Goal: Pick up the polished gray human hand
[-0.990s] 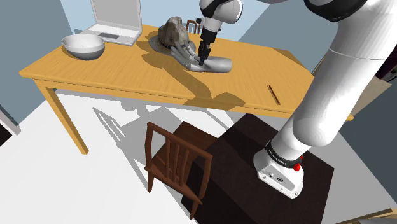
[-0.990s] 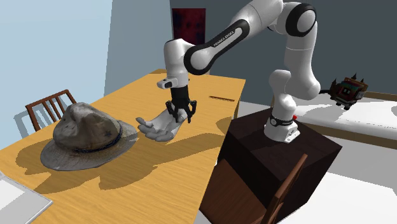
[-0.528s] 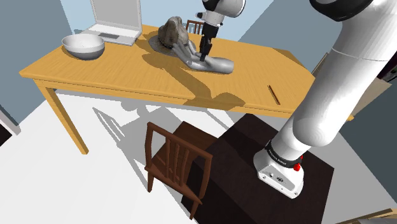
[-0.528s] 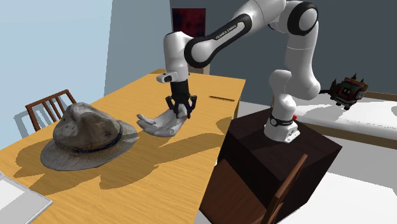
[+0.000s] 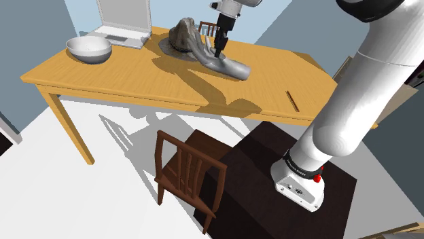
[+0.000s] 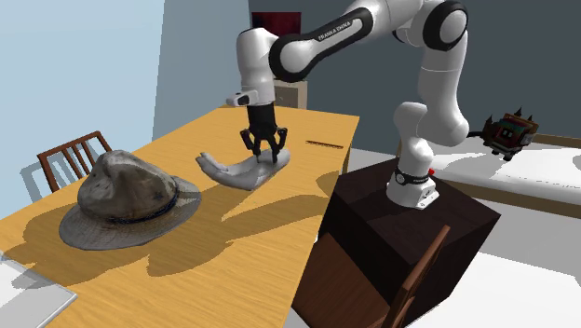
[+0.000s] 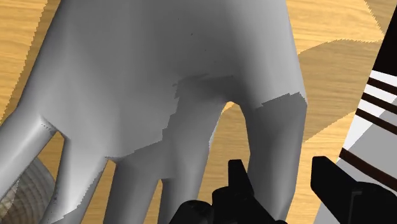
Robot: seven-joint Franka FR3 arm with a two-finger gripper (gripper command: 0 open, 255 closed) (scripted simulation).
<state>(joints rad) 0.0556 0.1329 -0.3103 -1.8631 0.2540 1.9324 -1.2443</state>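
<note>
Wrist view brings the gray human hand (image 7: 172, 83) up close. It has a smooth, softly shaded palm and long fingers spread over the wood grain. One digit lies between the two black fingertips of the end effector (image 7: 277, 170), which is clamped on it.

Second exterior view gives what that close look cannot. The hand (image 6: 235, 171) hangs from the end effector (image 6: 263, 151) slightly above the worktop (image 6: 223, 261), its fingertips curling upward and its shadow on the wood below.

Shoulder view places the hand (image 5: 225, 65) towards the worktop's far long edge, about midway along it, with the end effector (image 5: 217, 50) coming down on it from above. Just beside it, at that far edge, sits a rough, mottled gray-brown brimmed hat (image 5: 181, 35). At the far corner on the shoulder view's left are a round white bowl (image 5: 89, 49) and an open laptop (image 5: 124, 23). A thin dark stick (image 5: 293, 101) lies near the edge by the dark box stand (image 5: 251, 170). A wooden slat-backed chair (image 5: 185, 174) stands on the floor by the near edge.
</note>
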